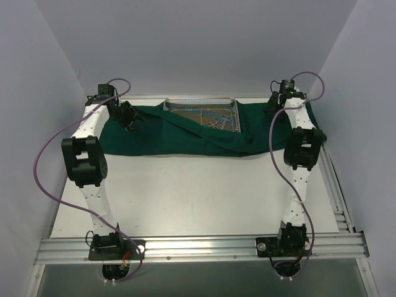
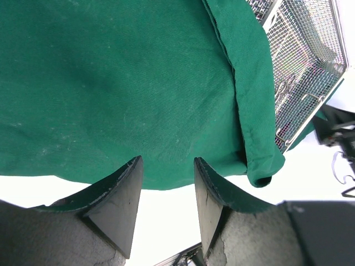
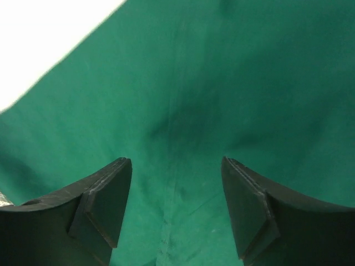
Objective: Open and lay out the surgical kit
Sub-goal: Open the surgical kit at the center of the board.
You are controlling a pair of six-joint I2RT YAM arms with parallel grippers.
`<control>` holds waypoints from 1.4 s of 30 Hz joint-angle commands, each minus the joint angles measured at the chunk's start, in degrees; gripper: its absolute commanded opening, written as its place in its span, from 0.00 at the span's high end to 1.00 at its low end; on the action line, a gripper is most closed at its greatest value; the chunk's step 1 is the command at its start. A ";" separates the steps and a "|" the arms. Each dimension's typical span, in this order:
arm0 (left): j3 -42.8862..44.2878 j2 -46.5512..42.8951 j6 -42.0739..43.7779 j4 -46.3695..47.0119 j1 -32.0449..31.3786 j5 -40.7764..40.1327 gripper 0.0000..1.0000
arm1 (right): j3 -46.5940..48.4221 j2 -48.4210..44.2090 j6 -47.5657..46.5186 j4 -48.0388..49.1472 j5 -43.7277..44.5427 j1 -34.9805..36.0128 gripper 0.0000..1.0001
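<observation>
The dark green cloth wrap (image 1: pixel 179 136) lies spread across the far part of the table, with a fold running over it. The silver wire-mesh tray (image 1: pixel 202 114) sits on it at the back middle, with small silver instruments (image 1: pixel 213 122) inside. My left gripper (image 1: pixel 131 120) is open over the cloth's left part (image 2: pixel 122 83), and the tray's corner shows in the left wrist view (image 2: pixel 302 61). My right gripper (image 1: pixel 276 102) is open over the cloth's right end (image 3: pixel 211 83). Neither holds anything.
The white table (image 1: pixel 192 192) stretches from the cloth's near edge to the metal rail (image 1: pixel 198 247) at the arm bases. White walls enclose the back and sides. Purple cables loop from both arms.
</observation>
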 commanded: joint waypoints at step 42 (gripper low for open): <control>5.64 6.09 -2.33 4.14 0.40 5.52 0.41 | -23.37 -25.23 3.06 -5.50 3.89 0.42 1.00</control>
